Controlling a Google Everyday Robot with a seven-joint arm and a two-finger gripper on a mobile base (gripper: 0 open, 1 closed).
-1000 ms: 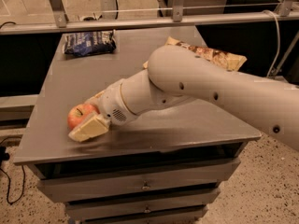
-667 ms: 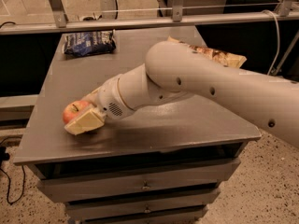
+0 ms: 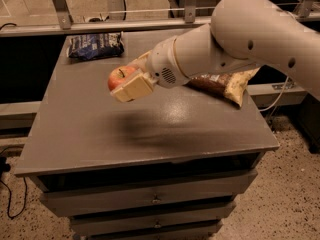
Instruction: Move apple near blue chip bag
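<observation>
The apple [image 3: 119, 77] is red-orange with a short dark stem. My gripper [image 3: 127, 80] is shut on it and holds it in the air above the middle-left of the grey table [image 3: 150, 129]; a cream finger pad [image 3: 134, 88] covers its near side. The blue chip bag [image 3: 95, 45] lies flat at the table's far left corner, some way beyond the apple. My white arm [image 3: 240, 39] reaches in from the upper right.
A larger brown and tan snack bag [image 3: 225, 83] lies at the table's right side, partly hidden under my arm. Drawers [image 3: 155, 199] run below the tabletop. A metal rail [image 3: 100, 26] stands behind the table. A dark cable [image 3: 10, 189] lies on the floor at the left.
My gripper has lifted the apple from the table's front left and carried it up and back toward the blue chip bag.
</observation>
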